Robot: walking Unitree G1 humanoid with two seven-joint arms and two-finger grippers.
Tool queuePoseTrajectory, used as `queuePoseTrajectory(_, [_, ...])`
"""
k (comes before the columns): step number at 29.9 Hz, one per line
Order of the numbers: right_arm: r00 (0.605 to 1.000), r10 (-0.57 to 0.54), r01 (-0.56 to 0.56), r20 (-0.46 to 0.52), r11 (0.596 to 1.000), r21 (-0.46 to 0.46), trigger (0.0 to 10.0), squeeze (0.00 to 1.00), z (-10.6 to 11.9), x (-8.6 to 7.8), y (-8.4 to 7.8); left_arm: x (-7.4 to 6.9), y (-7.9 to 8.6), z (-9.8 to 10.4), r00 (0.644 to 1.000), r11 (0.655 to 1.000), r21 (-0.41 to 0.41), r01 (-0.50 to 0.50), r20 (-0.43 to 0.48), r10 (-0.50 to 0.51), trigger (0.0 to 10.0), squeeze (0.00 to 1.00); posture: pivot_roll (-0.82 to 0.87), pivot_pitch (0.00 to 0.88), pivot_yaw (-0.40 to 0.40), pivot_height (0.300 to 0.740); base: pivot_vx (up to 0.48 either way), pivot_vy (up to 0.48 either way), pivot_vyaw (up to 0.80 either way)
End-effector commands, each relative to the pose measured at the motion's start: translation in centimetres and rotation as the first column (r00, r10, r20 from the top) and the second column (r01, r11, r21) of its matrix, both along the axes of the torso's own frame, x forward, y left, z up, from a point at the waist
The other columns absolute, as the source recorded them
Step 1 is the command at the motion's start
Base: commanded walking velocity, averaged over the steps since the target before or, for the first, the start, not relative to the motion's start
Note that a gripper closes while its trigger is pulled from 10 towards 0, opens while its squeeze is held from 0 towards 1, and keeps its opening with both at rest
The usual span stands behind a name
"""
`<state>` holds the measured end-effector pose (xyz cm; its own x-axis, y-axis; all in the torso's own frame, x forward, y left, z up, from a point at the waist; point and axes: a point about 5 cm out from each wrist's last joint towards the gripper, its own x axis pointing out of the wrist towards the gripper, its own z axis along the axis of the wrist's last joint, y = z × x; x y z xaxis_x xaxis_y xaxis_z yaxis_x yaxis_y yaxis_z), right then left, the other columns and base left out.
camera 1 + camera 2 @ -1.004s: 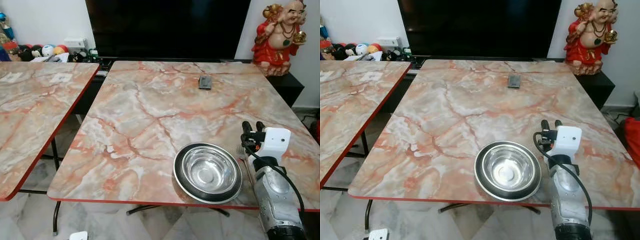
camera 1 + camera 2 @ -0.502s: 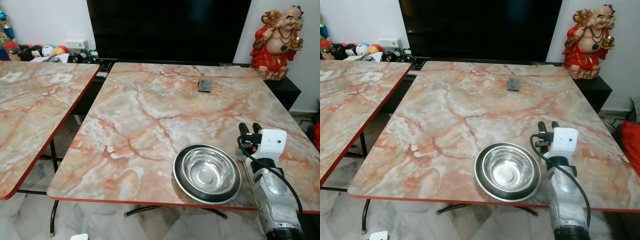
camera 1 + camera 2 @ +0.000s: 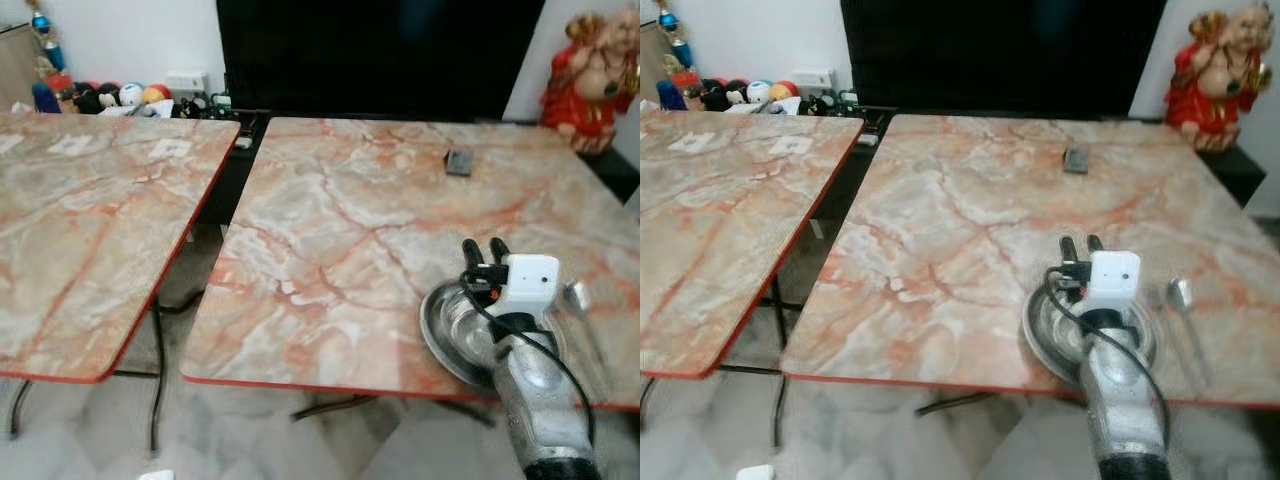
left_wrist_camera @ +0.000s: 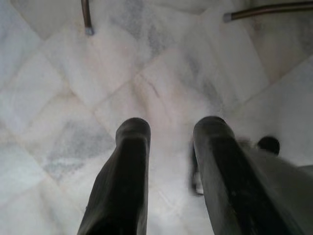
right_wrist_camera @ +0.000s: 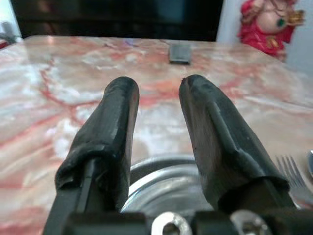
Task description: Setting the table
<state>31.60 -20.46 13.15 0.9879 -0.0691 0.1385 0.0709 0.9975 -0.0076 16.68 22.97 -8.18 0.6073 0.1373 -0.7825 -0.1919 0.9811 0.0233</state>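
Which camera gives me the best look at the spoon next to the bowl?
The right eye view: the spoon lies in plain sight on the table, right of the bowl. The left eye view shows it blurred beyond the right claw. The right wrist view catches a sliver at its edge, beside the fork.

The right gripper (image 5: 159, 85) holds its two black fingers (image 5: 113, 122) apart with nothing between them, above a steel bowl (image 5: 161, 188) on the marble table (image 5: 58, 88). A fork (image 5: 293, 176) lies beside the bowl. Farther off sit a small dark object (image 5: 179, 53) and a red figurine (image 5: 266, 24).
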Motion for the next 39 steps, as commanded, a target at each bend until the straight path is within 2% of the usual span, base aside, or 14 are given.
queuePoseTrajectory(1, [0.999, 0.017, -0.017, 0.032, 1.0, -0.011, 10.0, 0.0, 0.9, 0.3, 0.5, -0.3, 0.5, 0.0, 1.0, 1.0, 0.014, 0.007, -0.017, -0.007, 10.0, 0.0, -0.04, 0.065, -0.015, 0.74, 0.0, 0.48, 0.0])
queuePoseTrajectory(13, [0.998, 0.056, -0.056, 0.03, 0.998, -0.014, 10.0, 0.0, 0.9, 0.2, 1.9, -0.3, 0.5, 0.0, 1.0, 1.0, 0.011, 0.006, -0.017, -0.006, 10.0, 0.0, -0.03, 0.078, -0.019, 0.74, 0.0, 0.48, 0.0])
queuePoseTrajectory(33, [0.996, 0.08, -0.08, 0.029, 0.997, -0.017, 10.0, 0.0, 0.8, 0.1, 2.7, -0.3, 0.6, 0.0, 1.0, 1.0, 0.012, 0.012, -0.018, -0.012, 10.0, 0.0, -0.02, 0.084, -0.015, 0.74, 0.0, 0.48, 0.0])
queuePoseTrajectory(39, [0.998, 0.067, -0.067, 0.019, 0.998, 0.003, 10.0, 0.0, 0.3, -0.5, 2.8, -0.3, 0.6, 0.0, 1.0, 1.0, 0.016, 0.021, -0.013, -0.021, 10.0, 0.0, -0.02, 0.079, -0.014, 0.74, 0.0, 0.135, 0.0])
